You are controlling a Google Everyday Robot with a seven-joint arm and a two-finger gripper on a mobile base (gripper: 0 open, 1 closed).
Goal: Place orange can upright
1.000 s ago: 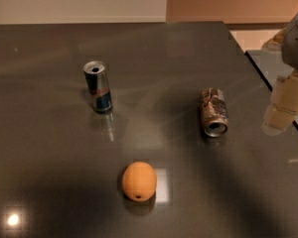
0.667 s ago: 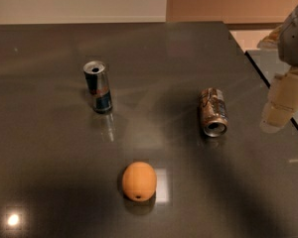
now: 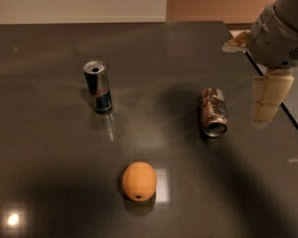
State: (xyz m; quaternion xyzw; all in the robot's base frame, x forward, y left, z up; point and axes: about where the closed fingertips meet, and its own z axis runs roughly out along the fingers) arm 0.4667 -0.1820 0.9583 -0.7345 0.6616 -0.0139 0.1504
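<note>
The orange can (image 3: 212, 111) lies on its side on the dark tabletop (image 3: 49, 157), right of centre. The end effector (image 3: 266, 100) hangs near its right, not touching it. It is spread.

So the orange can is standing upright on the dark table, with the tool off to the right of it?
No. The camera view shows the orange can lying on its side on the dark table; the tool does hang to the right of it, apart.

Upright slim can (image 3: 98, 86), orange fruit (image 3: 138, 181), dark table (image 3: 44, 148)
</note>
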